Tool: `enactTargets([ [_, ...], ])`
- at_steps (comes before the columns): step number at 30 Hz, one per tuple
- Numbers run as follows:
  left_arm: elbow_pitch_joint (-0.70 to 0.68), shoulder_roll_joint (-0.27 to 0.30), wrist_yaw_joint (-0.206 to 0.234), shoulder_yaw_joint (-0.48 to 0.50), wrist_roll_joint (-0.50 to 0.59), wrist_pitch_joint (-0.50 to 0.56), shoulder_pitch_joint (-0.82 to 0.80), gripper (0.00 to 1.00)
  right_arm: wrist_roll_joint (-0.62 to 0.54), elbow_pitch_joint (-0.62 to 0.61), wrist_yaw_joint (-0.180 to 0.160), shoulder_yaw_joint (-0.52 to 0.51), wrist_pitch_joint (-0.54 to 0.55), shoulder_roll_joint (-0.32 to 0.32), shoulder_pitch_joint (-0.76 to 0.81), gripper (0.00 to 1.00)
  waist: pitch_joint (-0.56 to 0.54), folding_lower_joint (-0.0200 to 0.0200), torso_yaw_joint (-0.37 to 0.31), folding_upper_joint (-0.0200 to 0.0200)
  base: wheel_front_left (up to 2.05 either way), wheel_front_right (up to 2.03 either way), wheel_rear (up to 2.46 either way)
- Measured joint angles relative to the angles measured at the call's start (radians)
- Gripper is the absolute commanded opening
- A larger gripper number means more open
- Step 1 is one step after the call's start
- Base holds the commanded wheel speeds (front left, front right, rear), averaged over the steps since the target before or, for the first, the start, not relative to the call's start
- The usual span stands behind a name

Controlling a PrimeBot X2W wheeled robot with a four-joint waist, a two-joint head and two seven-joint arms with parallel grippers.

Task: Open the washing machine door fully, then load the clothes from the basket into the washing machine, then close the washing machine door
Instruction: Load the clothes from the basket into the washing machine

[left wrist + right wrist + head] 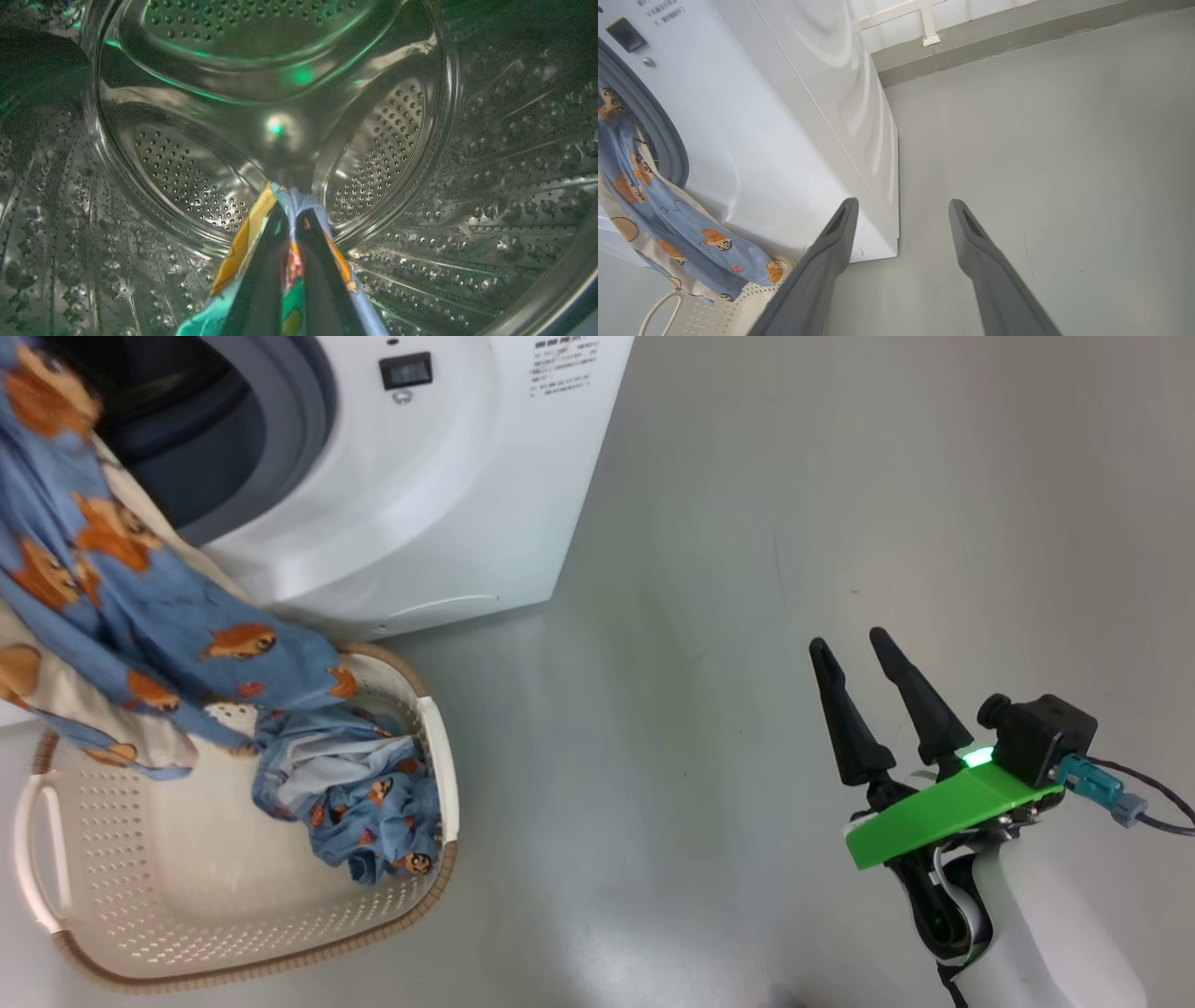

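The white washing machine [439, 504] stands at the upper left, its opening ringed by a grey gasket [299, 439]; the washing machine door is out of view. Light blue clothes [121, 597] hang in a long drape from the opening down into the cream basket [233, 933], where another bundle [364, 803] lies. In the left wrist view my left gripper [289, 210] is inside the steel drum [187, 177], shut on the blue printed cloth [243, 242]. My right gripper [851, 649] hovers open over the floor at the right, holding nothing, its fingers [831, 242] spread in the right wrist view.
Grey floor [747, 569] stretches to the right of the machine and basket. In the right wrist view a low wall ledge [994, 42] runs behind the washing machine [784, 116]. The basket sits close against the washer's front.
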Motion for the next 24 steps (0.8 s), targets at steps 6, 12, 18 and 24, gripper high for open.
enactTargets([
  [6,0.046,-0.036,-0.004,0.042,0.057,-0.001,0.044,0.00,0.000,0.000,0.000,0.000,0.000,0.007,-0.002,1.00,0.010,0.0000,-0.009,0.0000,0.00,0.00,0.00],
  [12,0.220,-0.044,-0.020,0.023,0.075,-0.001,0.042,0.59,0.000,0.006,0.000,0.012,0.000,0.009,-0.001,1.00,-0.005,0.0000,-0.006,0.0000,0.00,0.00,0.00],
  [18,0.365,-0.048,-0.027,-0.021,0.073,-0.001,-0.014,1.00,0.000,0.012,0.000,0.020,0.000,0.008,-0.001,1.00,-0.022,0.0000,0.002,0.0000,0.00,0.00,0.00],
  [24,0.368,-0.059,-0.028,-0.110,-0.004,-0.001,-0.010,1.00,0.000,0.017,0.000,0.023,0.000,0.007,-0.001,1.00,-0.039,0.0000,0.013,0.0000,0.00,0.00,0.00],
])
